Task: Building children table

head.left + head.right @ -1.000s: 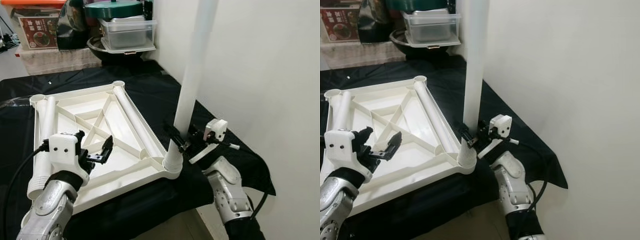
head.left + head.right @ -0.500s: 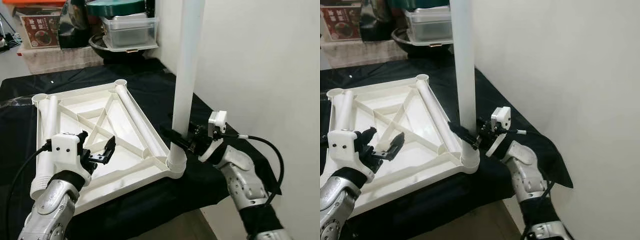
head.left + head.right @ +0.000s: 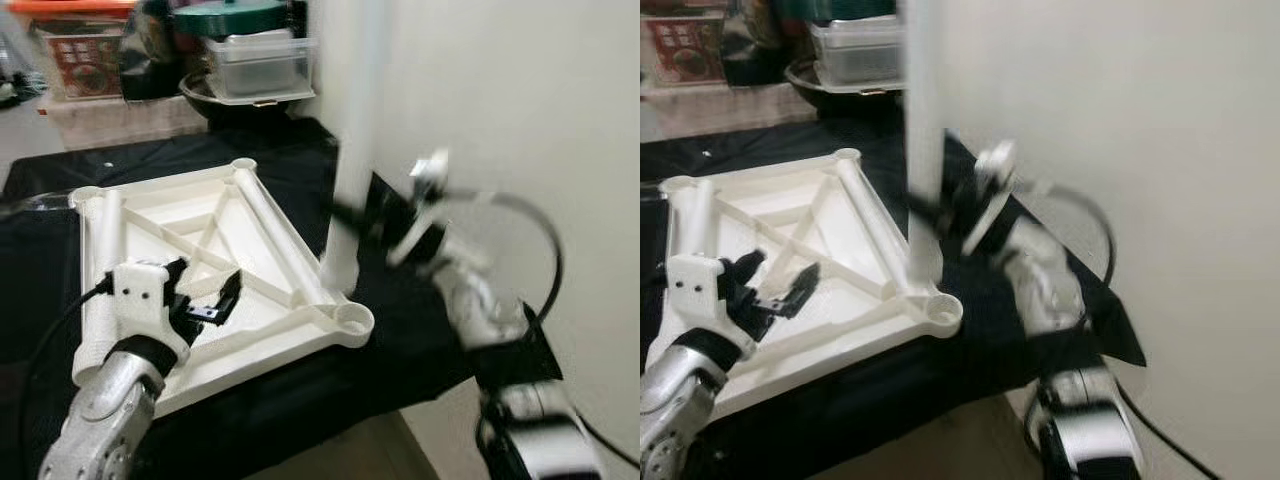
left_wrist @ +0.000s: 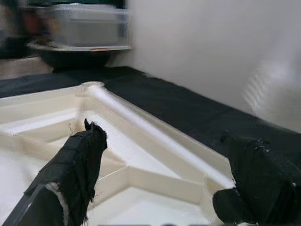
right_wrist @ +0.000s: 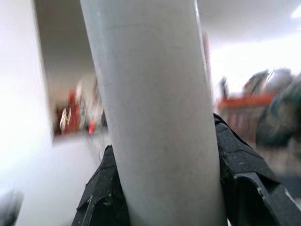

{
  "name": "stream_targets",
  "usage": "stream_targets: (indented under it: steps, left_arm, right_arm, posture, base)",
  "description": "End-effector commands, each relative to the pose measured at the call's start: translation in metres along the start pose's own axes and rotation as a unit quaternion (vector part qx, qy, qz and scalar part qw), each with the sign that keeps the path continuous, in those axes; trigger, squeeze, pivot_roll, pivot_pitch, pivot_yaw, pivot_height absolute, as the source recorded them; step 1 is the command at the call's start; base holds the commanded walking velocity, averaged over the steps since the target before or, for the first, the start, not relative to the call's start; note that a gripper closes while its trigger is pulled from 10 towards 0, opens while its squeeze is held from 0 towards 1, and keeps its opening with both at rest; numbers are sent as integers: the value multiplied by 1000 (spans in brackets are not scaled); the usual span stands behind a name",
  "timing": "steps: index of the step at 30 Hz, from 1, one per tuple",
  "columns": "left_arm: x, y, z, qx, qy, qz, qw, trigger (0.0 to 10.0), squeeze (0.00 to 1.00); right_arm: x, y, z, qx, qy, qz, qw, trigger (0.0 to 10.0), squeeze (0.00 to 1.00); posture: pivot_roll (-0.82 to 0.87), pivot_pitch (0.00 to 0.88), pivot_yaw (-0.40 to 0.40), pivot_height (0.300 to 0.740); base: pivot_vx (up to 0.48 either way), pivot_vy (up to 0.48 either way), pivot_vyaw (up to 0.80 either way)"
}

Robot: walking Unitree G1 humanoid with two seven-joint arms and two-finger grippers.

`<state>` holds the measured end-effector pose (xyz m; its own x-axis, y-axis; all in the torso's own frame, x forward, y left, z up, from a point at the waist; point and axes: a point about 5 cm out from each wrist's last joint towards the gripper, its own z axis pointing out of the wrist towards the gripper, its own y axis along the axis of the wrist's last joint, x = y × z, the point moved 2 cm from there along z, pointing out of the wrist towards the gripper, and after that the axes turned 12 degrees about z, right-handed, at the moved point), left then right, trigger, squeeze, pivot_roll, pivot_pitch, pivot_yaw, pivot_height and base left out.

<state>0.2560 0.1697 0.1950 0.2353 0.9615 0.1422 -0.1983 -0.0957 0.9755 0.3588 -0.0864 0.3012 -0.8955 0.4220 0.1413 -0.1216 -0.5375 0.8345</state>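
Observation:
The white children's tabletop (image 3: 250,345) lies upside down on a black cloth. Its near right corner socket (image 3: 352,318) stands open, with nothing in it. My right gripper (image 3: 362,218) is shut on an upright white leg tube (image 3: 352,140). The tube's lower end hangs just above and behind that socket. In the right wrist view the leg tube (image 5: 155,117) sits between the black fingers (image 5: 244,181). My left gripper (image 3: 207,297) is open over the tabletop's ribs, holding nothing; its fingers (image 4: 77,165) stand wide apart. Two more white tubes (image 3: 100,290) lie along the tabletop's sides.
A white wall (image 3: 520,110) rises close on the right. At the back stand a clear plastic box (image 3: 255,62), a dark bowl (image 3: 215,100) and a printed carton (image 3: 80,60). The black cloth (image 3: 420,320) hangs over the table's front and right edges.
My right gripper has lifted the leg out of the near right corner socket, up and slightly back. The socket now shows empty. The left gripper has stayed open over the ribs.

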Motion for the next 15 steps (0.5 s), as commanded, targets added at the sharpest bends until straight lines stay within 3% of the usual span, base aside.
stream_targets:
  steps: [1, 2, 6, 15]
  left_arm:
    - [-7, 7, 0, -12, -37, -4, 999, 10000, 0]
    - [-7, 7, 0, -12, -37, -4, 999, 10000, 0]
    - [-17, 23, -4, -40, -143, 14, 989, 10000, 0]
    - [-10, 20, 7, -33, -168, 66, 983, 10000, 0]
  right_arm:
    - [-5, -1, -1, -15, -23, 35, 999, 10000, 0]
    - [-5, -1, -1, -15, -23, 35, 999, 10000, 0]
    - [10, -12, 15, -27, -4, 69, 997, 10000, 0]
    - [33, -30, 28, -9, 23, 97, 995, 10000, 0]
  posture:
    - [119, 0, -41, 714]
    - [119, 0, -41, 714]
    - [133, 0, -46, 714]
    - [120, 0, -36, 714]
  base:
    - [0, 0, 0]
    - [0, 0, 0]
    - [0, 0, 0]
    - [0, 0, 0]
